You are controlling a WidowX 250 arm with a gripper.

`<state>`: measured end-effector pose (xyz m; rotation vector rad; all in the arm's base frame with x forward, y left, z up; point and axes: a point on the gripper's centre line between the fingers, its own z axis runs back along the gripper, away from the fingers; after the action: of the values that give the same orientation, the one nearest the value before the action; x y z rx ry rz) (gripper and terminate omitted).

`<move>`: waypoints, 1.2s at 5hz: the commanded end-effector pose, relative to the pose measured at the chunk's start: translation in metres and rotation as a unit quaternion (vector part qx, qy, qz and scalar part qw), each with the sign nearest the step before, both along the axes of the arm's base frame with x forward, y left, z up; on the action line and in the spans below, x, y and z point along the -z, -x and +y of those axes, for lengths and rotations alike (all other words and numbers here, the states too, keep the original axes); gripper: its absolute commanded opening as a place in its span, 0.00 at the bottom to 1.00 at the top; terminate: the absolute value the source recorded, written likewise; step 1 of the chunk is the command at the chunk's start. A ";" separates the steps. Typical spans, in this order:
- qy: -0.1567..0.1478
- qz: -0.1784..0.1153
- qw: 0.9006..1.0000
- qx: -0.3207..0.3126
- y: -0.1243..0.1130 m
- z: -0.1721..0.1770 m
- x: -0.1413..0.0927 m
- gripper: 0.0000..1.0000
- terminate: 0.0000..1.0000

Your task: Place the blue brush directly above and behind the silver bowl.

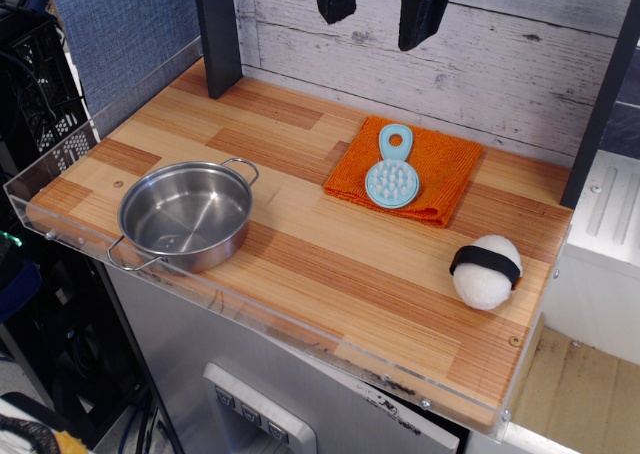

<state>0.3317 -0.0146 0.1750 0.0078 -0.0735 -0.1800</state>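
Observation:
The blue brush [392, 172] lies bristles up on an orange cloth [410, 169] at the back middle of the wooden table, handle pointing away from me. The silver bowl [185, 215] stands empty at the front left, its two wire handles showing. My gripper [380, 4] hangs at the top of the view, high above the table and over the cloth. Only its two black fingers show, with a clear gap between them and nothing held.
A white ball with a black band [487, 270] sits at the right front. A dark post [218, 34] stands at the back left, another at the far right. A clear plastic rim [60, 229] lines the table's edges. A plank wall closes the back.

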 end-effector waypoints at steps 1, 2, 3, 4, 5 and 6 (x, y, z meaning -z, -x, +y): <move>0.000 0.000 1.000 0.000 0.000 0.000 0.000 1.00 0.00; 0.008 -0.012 1.000 -0.006 -0.016 -0.008 0.018 1.00 0.00; 0.019 -0.020 1.000 0.003 -0.036 -0.018 0.048 1.00 0.00; 0.000 -0.016 1.000 0.003 -0.038 -0.018 0.075 1.00 0.00; -0.025 -0.001 1.000 0.001 -0.035 -0.013 0.103 1.00 0.00; -0.033 0.013 0.999 -0.006 -0.034 -0.010 0.121 1.00 0.00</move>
<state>0.3629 -0.0254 0.0404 0.0685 -0.0010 -0.1622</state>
